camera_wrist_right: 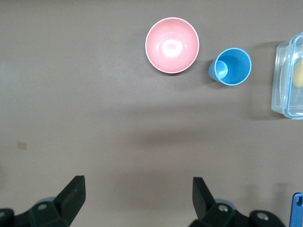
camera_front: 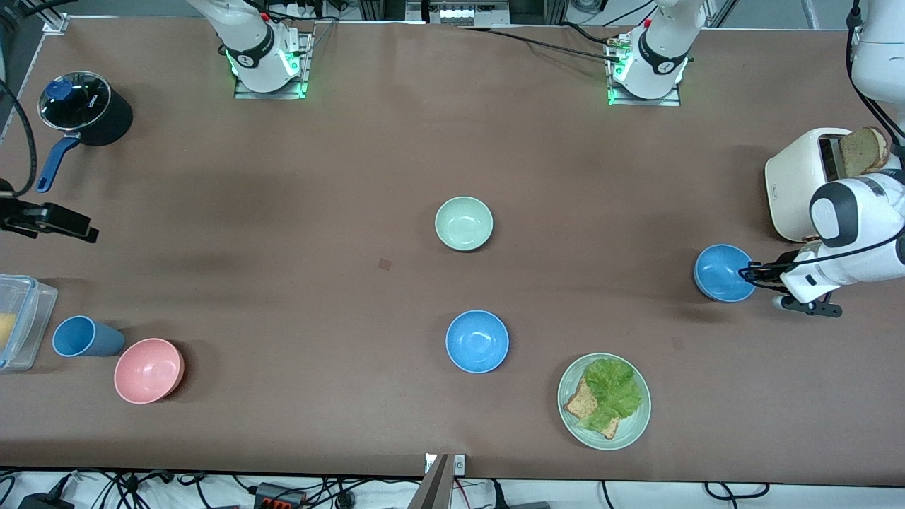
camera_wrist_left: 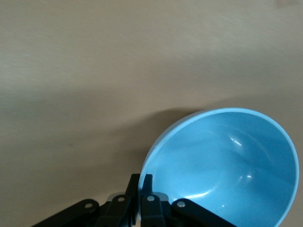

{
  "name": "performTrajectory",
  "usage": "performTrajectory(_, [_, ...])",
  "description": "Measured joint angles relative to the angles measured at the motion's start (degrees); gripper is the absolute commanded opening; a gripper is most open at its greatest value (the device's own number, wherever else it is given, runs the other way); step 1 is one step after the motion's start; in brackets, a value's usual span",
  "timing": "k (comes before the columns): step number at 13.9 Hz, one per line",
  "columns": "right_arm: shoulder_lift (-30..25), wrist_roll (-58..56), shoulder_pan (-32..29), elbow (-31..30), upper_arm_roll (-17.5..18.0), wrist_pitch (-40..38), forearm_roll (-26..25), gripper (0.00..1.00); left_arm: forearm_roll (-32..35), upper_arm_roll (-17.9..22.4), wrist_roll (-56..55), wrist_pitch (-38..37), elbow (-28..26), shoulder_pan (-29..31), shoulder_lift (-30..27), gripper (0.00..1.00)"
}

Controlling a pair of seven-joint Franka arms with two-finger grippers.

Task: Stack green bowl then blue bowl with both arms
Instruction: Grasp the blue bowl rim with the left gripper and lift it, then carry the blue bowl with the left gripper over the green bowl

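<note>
The pale mint-green bowl (camera_front: 464, 223) stands upright at the table's middle. A blue bowl (camera_front: 477, 341) stands nearer to the front camera than it. My left gripper (camera_front: 749, 272) is shut on the rim of a second blue bowl (camera_front: 722, 272), which stands upright on the table beside the toaster. In the left wrist view the fingers (camera_wrist_left: 134, 182) pinch that bowl's rim (camera_wrist_left: 222, 165). My right gripper (camera_front: 85, 232) is open and empty, over the table at the right arm's end; its wrist view shows the jaws wide apart (camera_wrist_right: 137, 182).
A pink bowl (camera_front: 148, 370), a blue cup (camera_front: 85, 336) and a clear container (camera_front: 18, 322) sit at the right arm's end. A lidded black pan (camera_front: 85, 106) is farther back. A toaster (camera_front: 806, 180) with bread and a pale-green plate (camera_front: 635, 430) of lettuce and toast are at the left arm's end.
</note>
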Motion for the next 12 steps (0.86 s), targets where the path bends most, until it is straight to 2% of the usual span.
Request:
performTrajectory(3, [-1.1,-0.2,0.1,0.0,0.6,-0.5,0.0,1.00,-1.4,-3.1,-0.3,-8.9,1.2,0.0,-3.5,0.00])
performTrajectory(6, [-2.4,-0.2,0.1,-1.7,0.8,-0.5,0.0,1.00,-3.1,-9.0,-4.3,-20.2,3.2,0.0,-9.1,0.00])
performTrajectory(9, [-6.8,-0.2,0.1,-9.2,0.8,3.3,-0.1,1.00,-6.3,-17.8,-15.4,-33.8,10.1,-0.3,-11.9,0.00])
performTrajectory(12, [-11.7,-0.3,0.1,-16.1,0.8,4.9,-0.3,1.00,-10.9,-24.9,-19.5,-36.7,13.7,-0.8,-12.3,0.01])
